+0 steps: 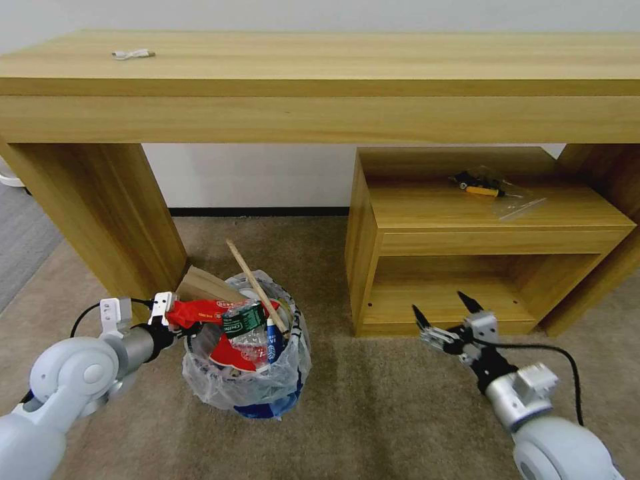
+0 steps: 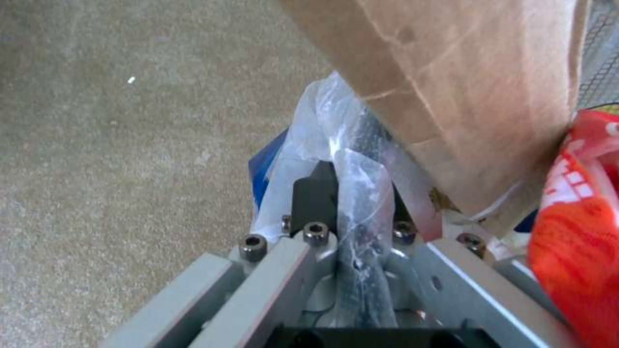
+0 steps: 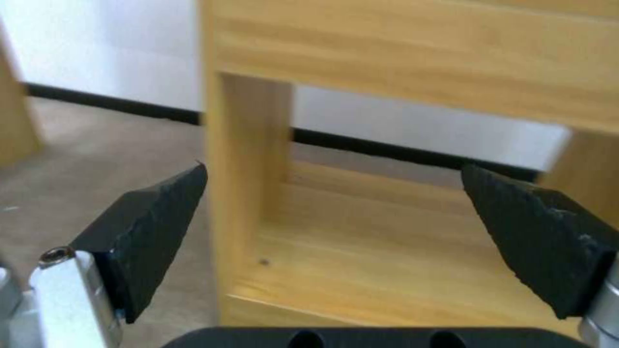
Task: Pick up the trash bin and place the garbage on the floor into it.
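The trash bin stands on the beige carpet in front of the wooden desk, near the desk's left leg, its blue wall showing through a crinkly clear bag. It is packed full: a piece of cardboard leans out at the back, a wooden stick pokes up at a slant, and a red wrapper, a green-labelled clear plastic wrapper, a small clear bottle and a red-and-white cup crowd the top.

The left gripper sits at the bin's left rim. In the left wrist view its fingers are drawn close together on the rim with the plastic bag bunched between them — the cardboard looms just above and the red wrapper lies at the side. The blue wall of the bin shows beside the bag.

The right gripper hovers above the carpet, well apart from the bin, in front of the low wooden shelf unit. Its black fingertips are spread wide with nothing between them.

On top of the shelf unit lies a black-and-yellow item in a clear bag. A small white cable rests on the desk top.
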You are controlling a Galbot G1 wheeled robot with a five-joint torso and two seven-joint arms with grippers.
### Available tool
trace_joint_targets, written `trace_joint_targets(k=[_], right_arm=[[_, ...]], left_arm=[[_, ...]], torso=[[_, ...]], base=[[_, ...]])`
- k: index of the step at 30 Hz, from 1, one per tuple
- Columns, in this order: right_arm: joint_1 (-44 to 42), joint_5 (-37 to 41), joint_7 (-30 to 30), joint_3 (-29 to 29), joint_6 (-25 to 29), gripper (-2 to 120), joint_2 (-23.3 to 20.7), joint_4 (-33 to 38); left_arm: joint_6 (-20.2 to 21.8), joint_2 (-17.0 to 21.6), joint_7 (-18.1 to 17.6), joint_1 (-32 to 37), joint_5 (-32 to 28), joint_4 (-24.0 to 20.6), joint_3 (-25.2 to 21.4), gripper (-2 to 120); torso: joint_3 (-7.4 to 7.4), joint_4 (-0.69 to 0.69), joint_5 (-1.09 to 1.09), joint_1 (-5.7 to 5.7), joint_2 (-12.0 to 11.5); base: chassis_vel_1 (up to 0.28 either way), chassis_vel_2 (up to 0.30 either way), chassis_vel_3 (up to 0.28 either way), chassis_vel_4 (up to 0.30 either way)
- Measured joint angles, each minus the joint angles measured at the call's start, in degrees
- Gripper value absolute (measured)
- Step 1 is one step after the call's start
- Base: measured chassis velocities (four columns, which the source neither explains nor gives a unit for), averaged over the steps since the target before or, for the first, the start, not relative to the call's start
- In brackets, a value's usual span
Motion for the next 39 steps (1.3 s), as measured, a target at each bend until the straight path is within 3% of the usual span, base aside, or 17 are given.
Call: trace_joint_targets(k=[5,13,30,36,39], right_arm=[[-2.1,-2.3,-2.0,2.8,2.2,100,4.9,-1.2],[-3.3,-2.3,-4.4,5.9,4.6,100,7.3,-2.7],[-3.8,-1.0,-6.9,8.7,6.6,100,7.8,-6.7],[-2.3,2.4,-8.0,8.1,6.6,100,7.7,-13.4],[-0.8,4.7,-8.7,7.0,6.7,100,7.3,-16.6]], left_arm=[[0.0,-0.5,-0.1,0.3,0.8,-0.6,0.3,0],[0.0,-1.0,-1.3,3.0,1.5,-3.1,0.0,0],[0.0,-2.5,-2.1,6.5,2.4,-5.7,-0.6,0],[0.0,-2.6,-1.9,6.6,2.5,-5.7,-0.3,0],[0.0,-2.6,-1.8,6.7,2.5,-5.7,-0.3,0]], torso=[[0.0,0.0,0.01,0.0,0.0],[0.0,0.0,0.0,0.0,0.0],[0.01,0.0,0.03,0.0,0.0],[0.01,-0.01,-0.04,0.0,0.0],[0.01,-0.01,0.06,0.0,0.0]], base=[[0.0,0.0,0.0,0.0],[-0.002,-0.002,0.007,0.003],[-0.161,-0.154,0.158,0.153],[-0.221,-0.227,0.219,0.23],[-0.201,-0.196,0.187,0.214]])
